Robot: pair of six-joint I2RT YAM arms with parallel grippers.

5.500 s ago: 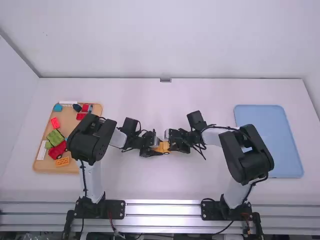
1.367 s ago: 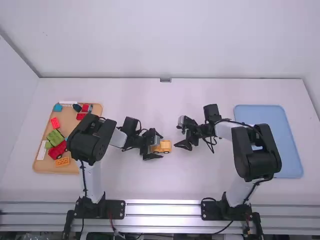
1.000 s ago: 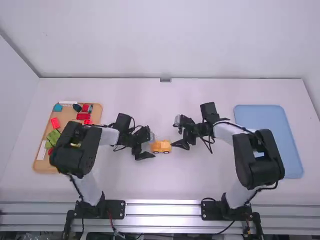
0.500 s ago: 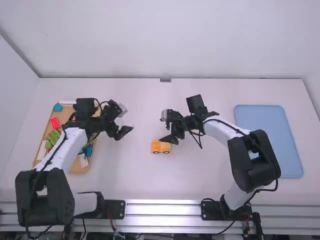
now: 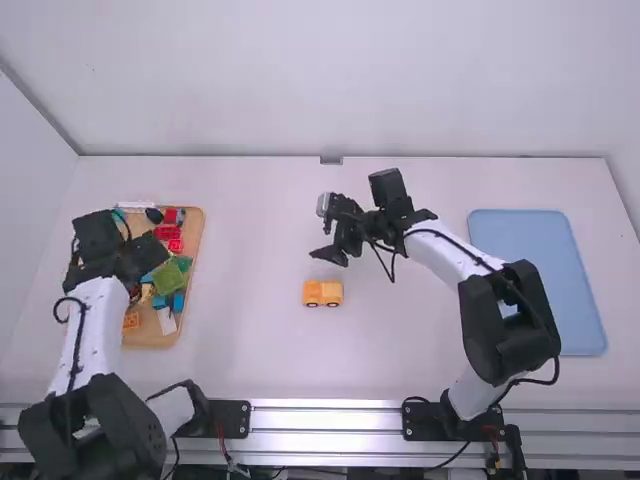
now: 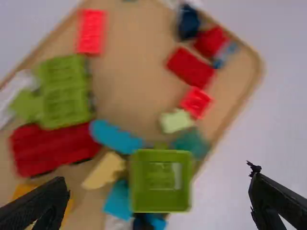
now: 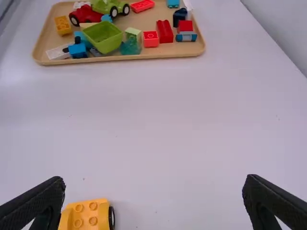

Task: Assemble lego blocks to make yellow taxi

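The yellow toy taxi [image 5: 323, 293] stands on its wheels mid-table, its top studs bare, presumably to take another piece. Just off its twelve o'clock, the right gripper [image 7: 154, 178] is open and empty, likely leaving room to build. At nine o'clock, the left gripper [image 6: 158, 177] hangs open over the wooden tray [image 7: 144, 56], probably to fetch the yellow studded brick [image 7: 63, 25]. The blue tray [image 5: 540, 280] lies at three o'clock, perhaps for the finished taxi.

All views look down at the tray [image 6: 132, 57] — left wrist's closest.
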